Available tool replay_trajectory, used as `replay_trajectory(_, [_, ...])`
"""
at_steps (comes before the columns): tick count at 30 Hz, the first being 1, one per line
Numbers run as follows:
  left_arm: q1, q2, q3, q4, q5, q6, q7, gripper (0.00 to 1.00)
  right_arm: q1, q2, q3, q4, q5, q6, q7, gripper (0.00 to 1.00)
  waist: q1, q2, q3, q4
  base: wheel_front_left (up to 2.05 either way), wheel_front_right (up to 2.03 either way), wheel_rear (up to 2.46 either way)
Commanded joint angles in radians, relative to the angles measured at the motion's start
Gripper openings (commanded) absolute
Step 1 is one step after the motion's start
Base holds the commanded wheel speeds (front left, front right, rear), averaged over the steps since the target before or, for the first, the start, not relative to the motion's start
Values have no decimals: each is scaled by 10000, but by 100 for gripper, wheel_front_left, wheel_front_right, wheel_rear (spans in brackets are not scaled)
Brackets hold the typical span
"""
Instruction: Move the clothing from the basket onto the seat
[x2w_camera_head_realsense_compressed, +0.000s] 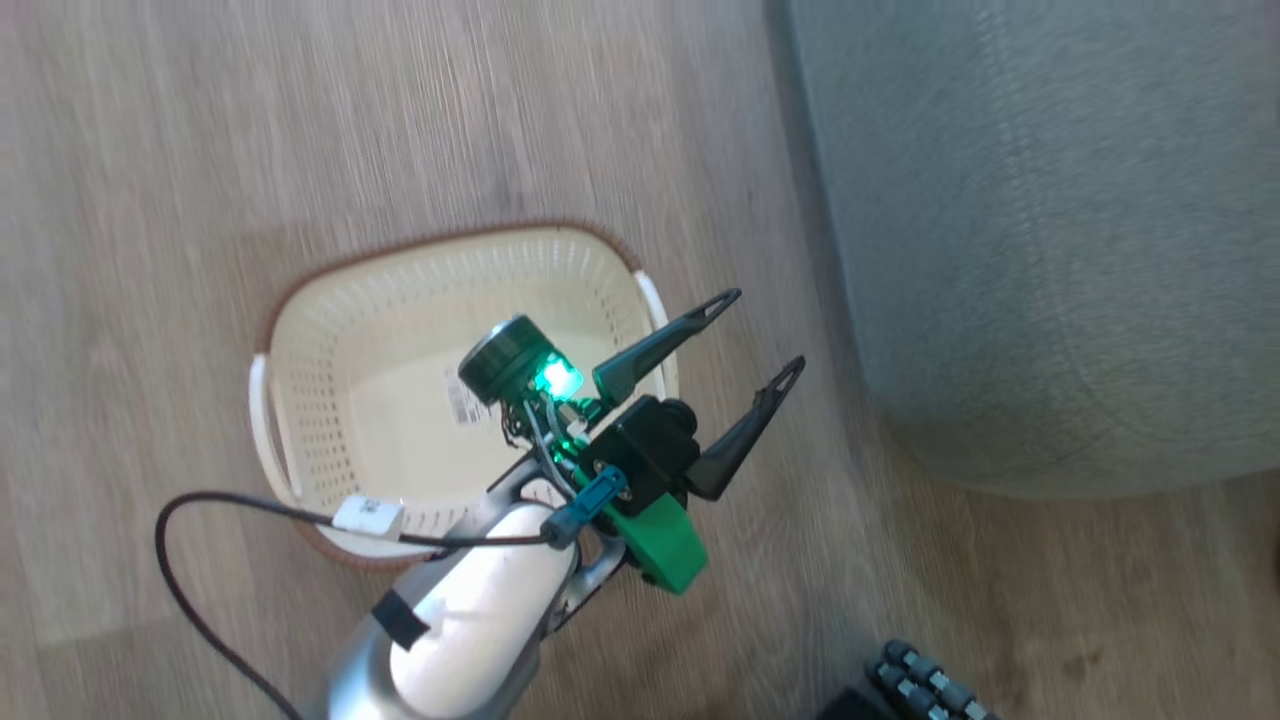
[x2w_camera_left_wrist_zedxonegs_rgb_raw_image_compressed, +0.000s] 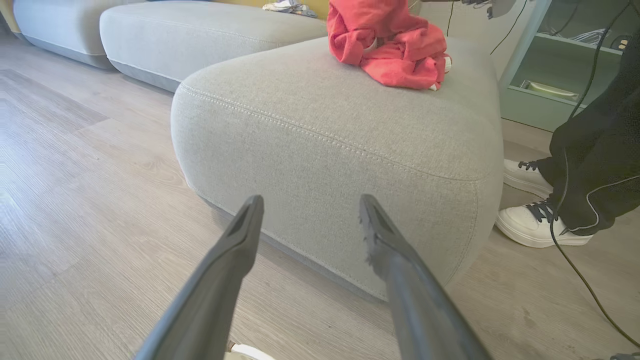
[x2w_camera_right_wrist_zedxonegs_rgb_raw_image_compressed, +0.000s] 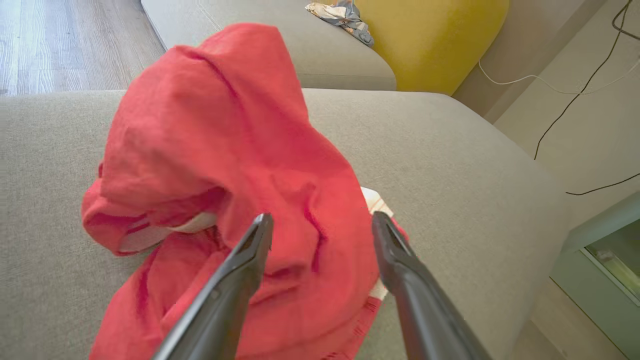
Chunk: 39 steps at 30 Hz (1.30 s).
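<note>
1. Clothing (x2w_camera_right_wrist_zedxonegs_rgb_raw_image_compressed: 225, 165) lies crumpled on the seat (x2w_camera_right_wrist_zedxonegs_rgb_raw_image_compressed: 450, 175) (white bands peek out at both sides).
2. In the right wrist view its long axis runs away along the fingers' line, with a raised fold at the far end.
3. Right fingers (x2w_camera_right_wrist_zedxonegs_rgb_raw_image_compressed: 240, 265) are spread wide at its near end, gripping nothing.
4. Left fingers (x2w_camera_head_realsense_compressed: 660, 345) are spread wide and empty over the basket (x2w_camera_head_realsense_compressed: 330, 330) rim.

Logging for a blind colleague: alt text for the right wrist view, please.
Red clothing lies heaped on the grey seat, with the right gripper open, its fingers apart over the heap. A yellow cushion sits behind.
</note>
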Motion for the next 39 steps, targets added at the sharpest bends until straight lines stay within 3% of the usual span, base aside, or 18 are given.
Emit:
replay_trajectory(1, [149, -41, 237, -294, -69, 26, -49, 100, 191, -355, 214, -247, -65, -4, -35, 100, 1, 0, -647, -92, 0, 0, 0])
replay_trajectory(9, [691, -77, 460, -470, -404, 179, -49, 100, 372, -270, 1314, -951, 436, -4, -61, 100, 1, 0, -1867, -109, 0, 0, 0])
replay_trajectory(21, [1608, -86, 1030, -884, -699, 496, -49, 100, 2997, -295, 3458, -5317, 2975, -4, -65, 100, 1, 0, -3534, 215, 0, 0, 0])
replay_trajectory(32, [2400, -86, 1713, -1182, -836, 726, -49, 100, 5884, 61, 3773, -9440, 4437, -4, -66, 100, 1, 0, -4493, 985, 0, 0, 0])
replay_trajectory(39, [2844, -87, 2750, -1497, -1031, 1392, -49, 100, 7242, 866, 3785, -10841, 4527, -4, -66, 100, 1, 0, -4827, 1552, 0, 0, 0])
